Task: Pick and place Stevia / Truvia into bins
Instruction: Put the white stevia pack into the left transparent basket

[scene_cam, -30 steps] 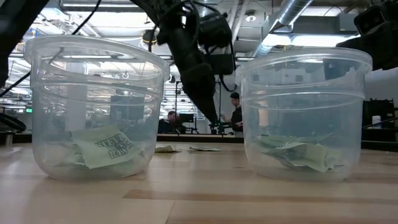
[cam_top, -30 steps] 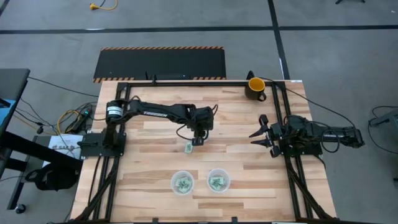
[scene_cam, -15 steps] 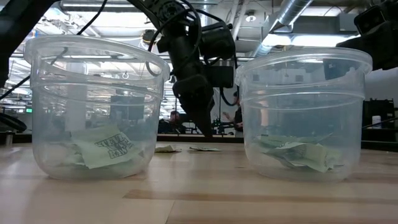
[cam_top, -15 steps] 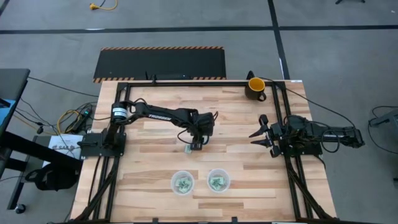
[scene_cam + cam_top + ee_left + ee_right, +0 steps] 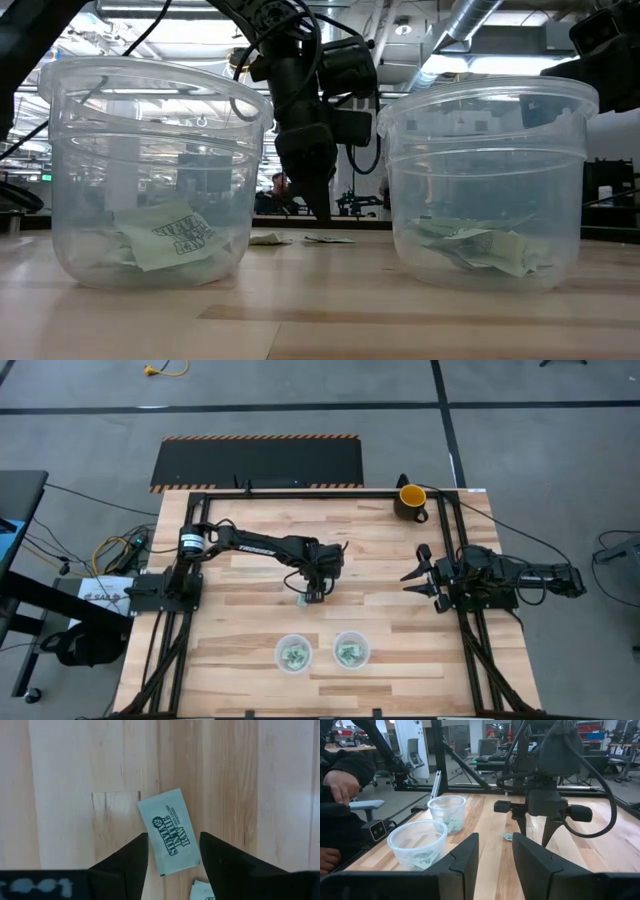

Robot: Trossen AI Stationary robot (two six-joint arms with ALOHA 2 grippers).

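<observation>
Two light green Stevia packets lie flat on the wood between the arms (image 5: 303, 598), and the low view shows them beyond the cups (image 5: 268, 239). My left gripper (image 5: 315, 592) hangs just above them, pointing down and open. In the left wrist view (image 5: 173, 836) its fingers stand on either side of one packet (image 5: 165, 820) without touching it, and a second packet's corner (image 5: 202, 890) shows beside it. Two clear cups (image 5: 292, 654) (image 5: 350, 651) stand near the near edge, each with packets inside. My right gripper (image 5: 412, 577) waits open at the table's right.
A yellow-and-black mug (image 5: 411, 498) stands at the far right corner. Black frame rails (image 5: 300, 491) run along the far edge and both sides. A person's hand (image 5: 340, 785) shows beside the table in the right wrist view. Bare wood lies between the packets and the cups.
My left gripper has moved toward the table's near edge and a little down, coming over the loose packets. It stays open. The packets and cups have not moved.
</observation>
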